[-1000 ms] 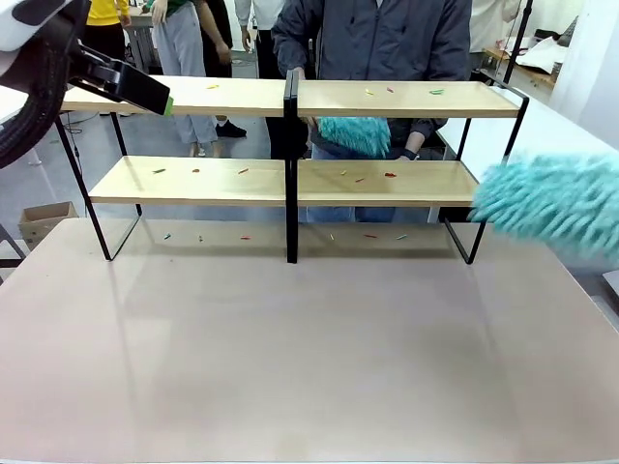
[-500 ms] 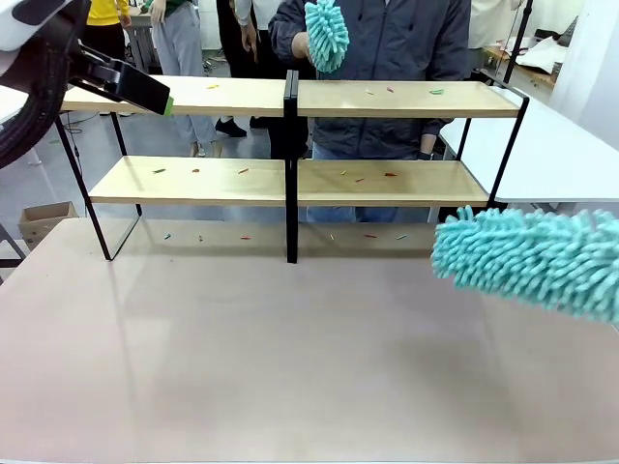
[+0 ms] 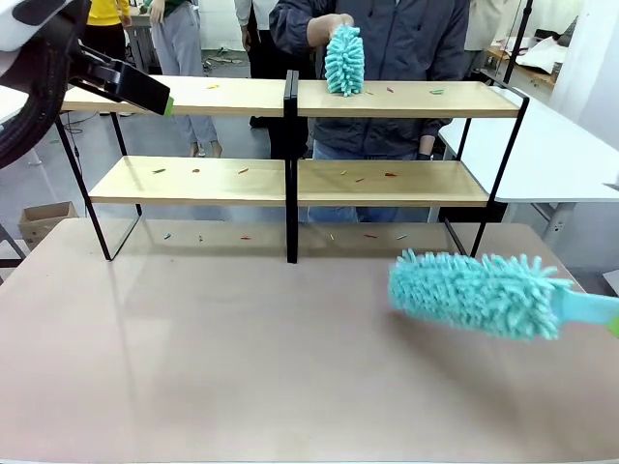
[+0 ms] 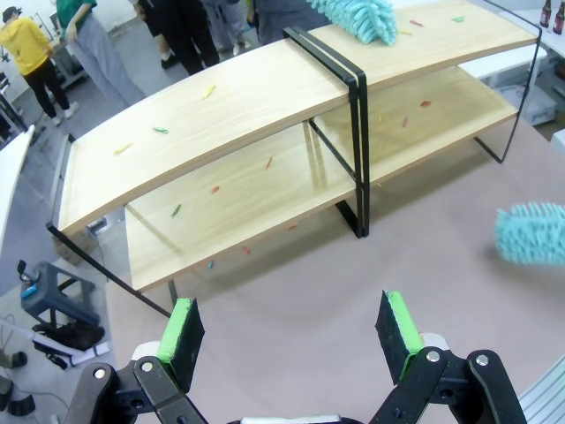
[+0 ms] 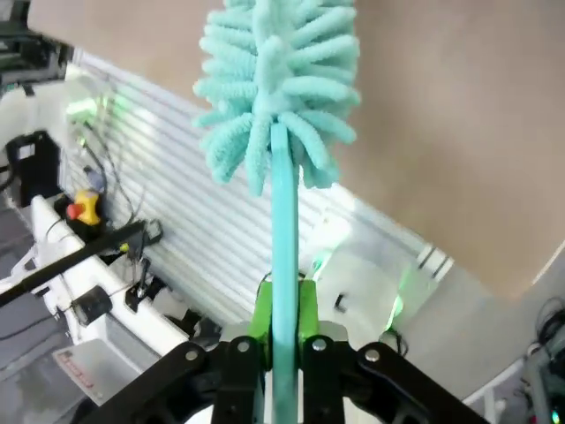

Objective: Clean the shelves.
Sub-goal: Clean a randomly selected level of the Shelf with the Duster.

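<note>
Here, front view: within the last second the teal duster (image 3: 474, 293) on the right arm has swung down and leftward from the picture's edge. It now hangs over the table (image 3: 242, 377), in front of the right half of the shelves (image 3: 222, 95) without touching them. Meanwhile a person's hand (image 3: 329, 26) has lifted a second duster (image 3: 344, 60) from behind the lower board onto the upper one. Wiping has thus begun, by this reading, from the far side only, since coloured scraps (image 3: 390, 175) dot both boards. The shelves stand at the table's far edge, two long pale boards on a thin black frame. Left wrist view: the left gripper (image 4: 291, 322) is spread wide and empty, above the table and facing the shelves. Right wrist view: the right gripper (image 5: 282, 309) is pressed together on the teal duster's handle (image 5: 283, 221).
</note>
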`<state>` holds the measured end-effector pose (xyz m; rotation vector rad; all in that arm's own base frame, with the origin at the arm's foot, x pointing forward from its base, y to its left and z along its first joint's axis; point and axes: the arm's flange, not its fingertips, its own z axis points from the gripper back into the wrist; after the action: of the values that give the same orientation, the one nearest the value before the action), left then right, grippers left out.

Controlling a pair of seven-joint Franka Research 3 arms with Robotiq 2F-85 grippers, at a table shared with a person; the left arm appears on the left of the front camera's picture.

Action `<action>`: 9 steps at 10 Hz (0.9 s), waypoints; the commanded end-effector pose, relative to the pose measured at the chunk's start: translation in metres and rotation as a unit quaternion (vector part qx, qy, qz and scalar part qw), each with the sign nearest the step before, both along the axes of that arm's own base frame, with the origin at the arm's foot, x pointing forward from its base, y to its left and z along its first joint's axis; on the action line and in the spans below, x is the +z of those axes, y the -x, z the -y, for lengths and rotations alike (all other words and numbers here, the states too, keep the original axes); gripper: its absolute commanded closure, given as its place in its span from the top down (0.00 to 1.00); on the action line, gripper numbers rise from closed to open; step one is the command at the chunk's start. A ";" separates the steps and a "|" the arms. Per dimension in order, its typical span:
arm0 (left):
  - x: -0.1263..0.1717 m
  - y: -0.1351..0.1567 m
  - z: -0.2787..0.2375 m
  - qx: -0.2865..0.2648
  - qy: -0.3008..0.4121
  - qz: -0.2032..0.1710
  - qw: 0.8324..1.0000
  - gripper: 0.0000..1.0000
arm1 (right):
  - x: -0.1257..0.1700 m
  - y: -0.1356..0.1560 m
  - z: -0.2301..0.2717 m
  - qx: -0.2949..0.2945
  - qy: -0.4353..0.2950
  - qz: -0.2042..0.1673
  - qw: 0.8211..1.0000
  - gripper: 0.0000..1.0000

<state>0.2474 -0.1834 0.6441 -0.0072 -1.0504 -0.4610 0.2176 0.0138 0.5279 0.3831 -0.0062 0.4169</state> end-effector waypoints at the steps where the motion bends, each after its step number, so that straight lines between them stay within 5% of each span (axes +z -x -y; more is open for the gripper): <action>1: 0.001 0.001 -0.001 0.001 0.000 0.001 1.000 1.00 | -0.078 -0.004 -0.030 0.010 -0.011 0.047 0.999 0.12; 2: 0.001 0.001 -0.001 0.001 0.000 0.001 1.000 1.00 | -0.091 -0.010 -0.035 0.000 -0.035 0.055 0.998 0.12; 3: 0.001 0.001 -0.001 0.001 0.000 0.001 1.000 1.00 | -0.093 -0.011 -0.038 0.001 -0.024 0.003 1.000 0.12; 4: 0.001 0.001 -0.001 0.001 0.000 0.001 1.000 1.00 | -0.006 -0.034 -0.017 0.001 -0.008 0.040 0.999 0.12; 7: 0.001 0.001 -0.001 0.001 0.000 0.001 1.000 1.00 | -0.014 -0.044 -0.022 0.006 -0.010 0.030 0.999 0.12; 9: 0.001 0.001 -0.001 0.001 0.000 0.001 1.000 1.00 | -0.052 -0.060 -0.033 0.053 -0.041 0.085 0.994 0.12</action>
<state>0.2473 -0.1834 0.6443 -0.0073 -1.0508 -0.4610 0.2711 0.0408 0.5127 0.3862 -0.1104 0.4925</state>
